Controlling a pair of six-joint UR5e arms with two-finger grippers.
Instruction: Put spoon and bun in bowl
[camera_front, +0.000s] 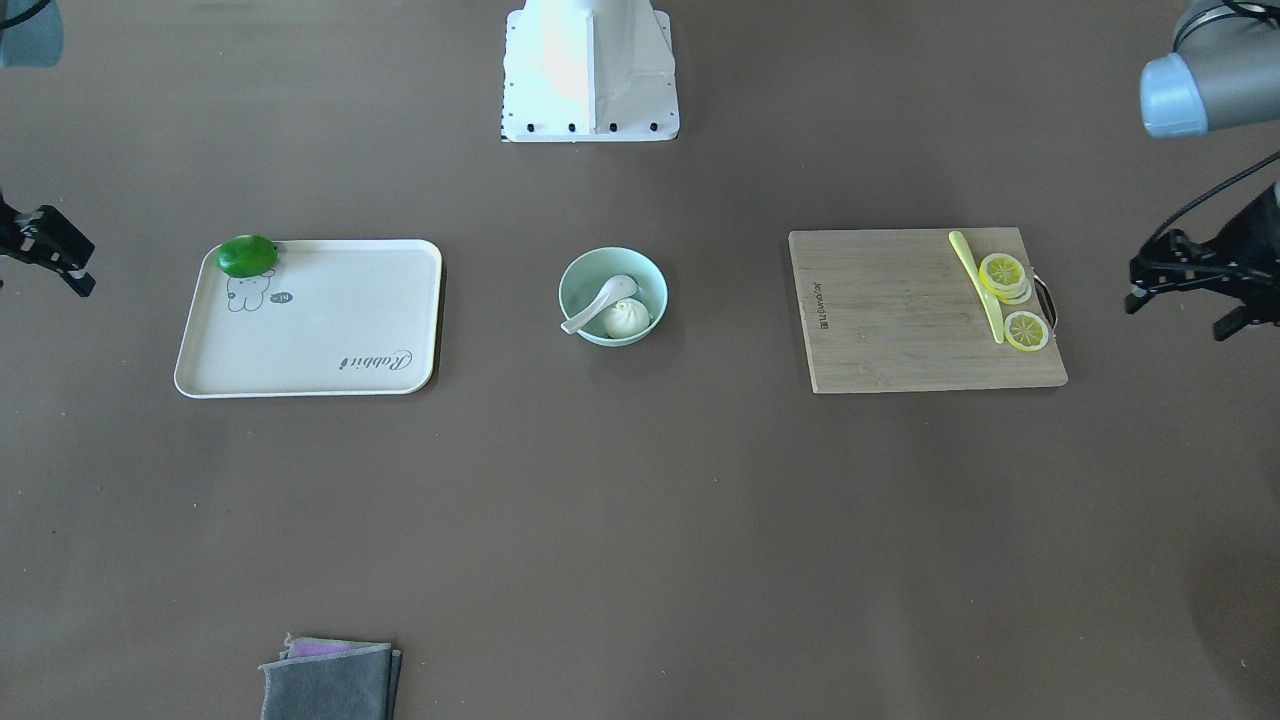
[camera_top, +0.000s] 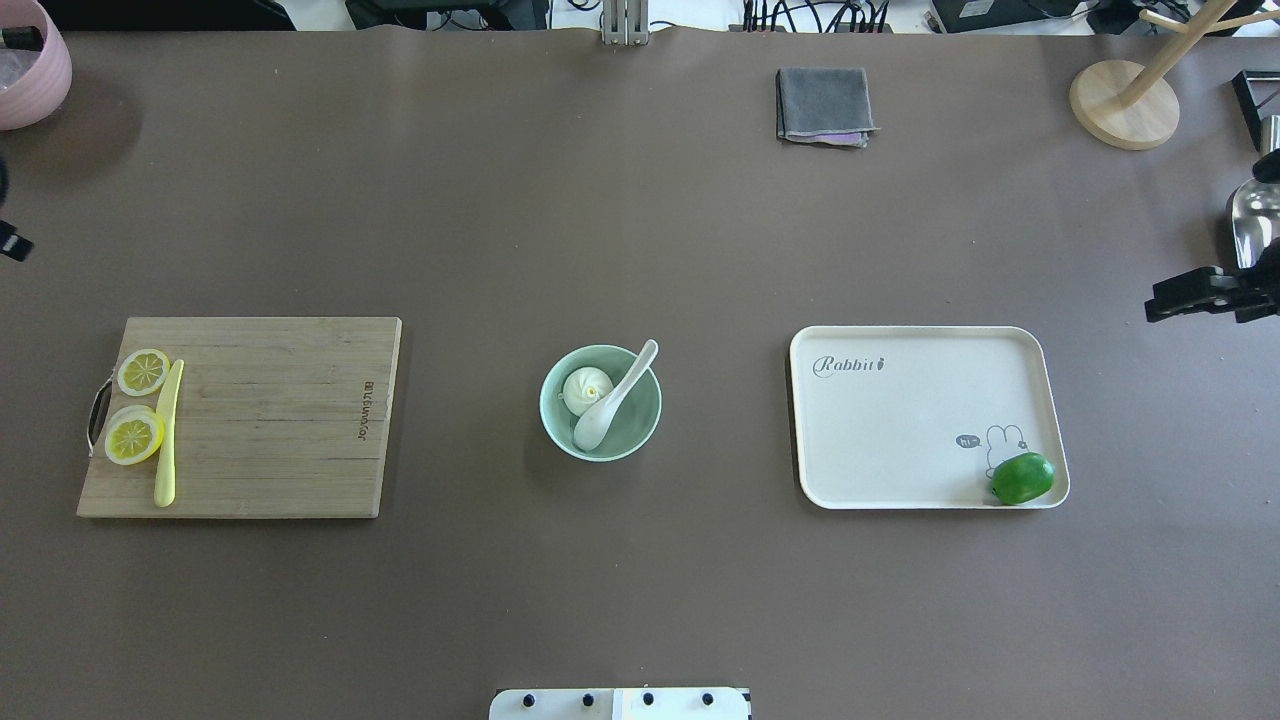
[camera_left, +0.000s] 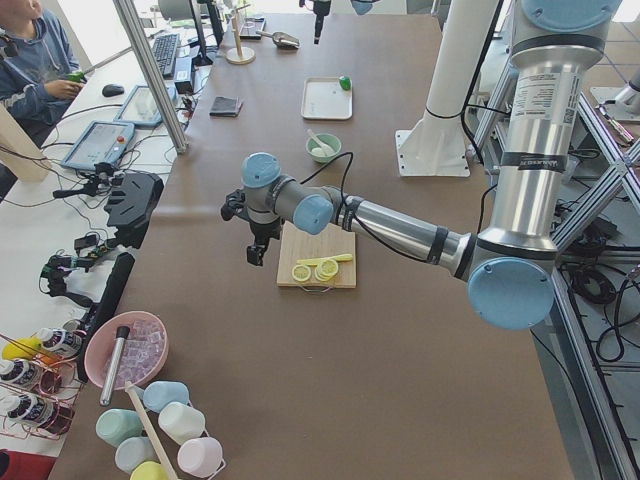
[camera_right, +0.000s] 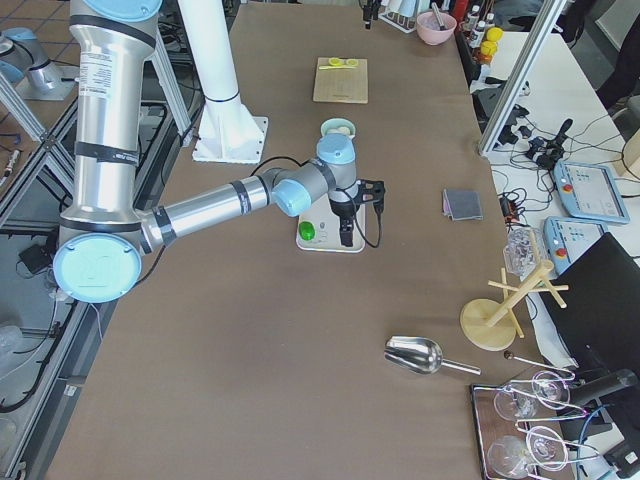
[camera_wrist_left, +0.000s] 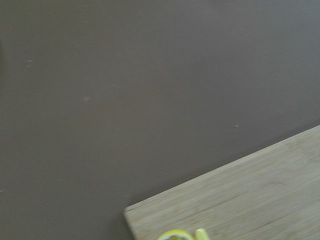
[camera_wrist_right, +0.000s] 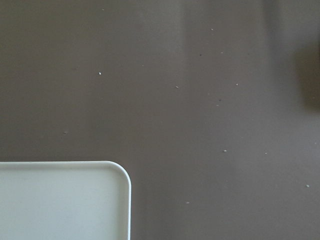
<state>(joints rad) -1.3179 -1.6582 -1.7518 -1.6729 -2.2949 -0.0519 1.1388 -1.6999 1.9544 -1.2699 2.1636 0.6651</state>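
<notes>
Spoon (camera_top: 612, 395) lies in the bowl (camera_top: 638, 425), long axis diagonal: scoop down inside, handle over the rim, pointing toward the right end effector (camera_top: 1165, 300) side. The pleated round bun (camera_top: 585, 388) touches it on the left end effector (camera_front: 1175, 280) side. The bowl sits between both, well apart. Both end effectors are open here. Spoon is glossy white, bowl smooth mint.

Left claw (camera_front: 1180, 305) and right claw (camera_top: 1162, 302) (both edge-cropped): open.

"Rabbit" on the cream tray (camera_top: 920, 430)
</notes>
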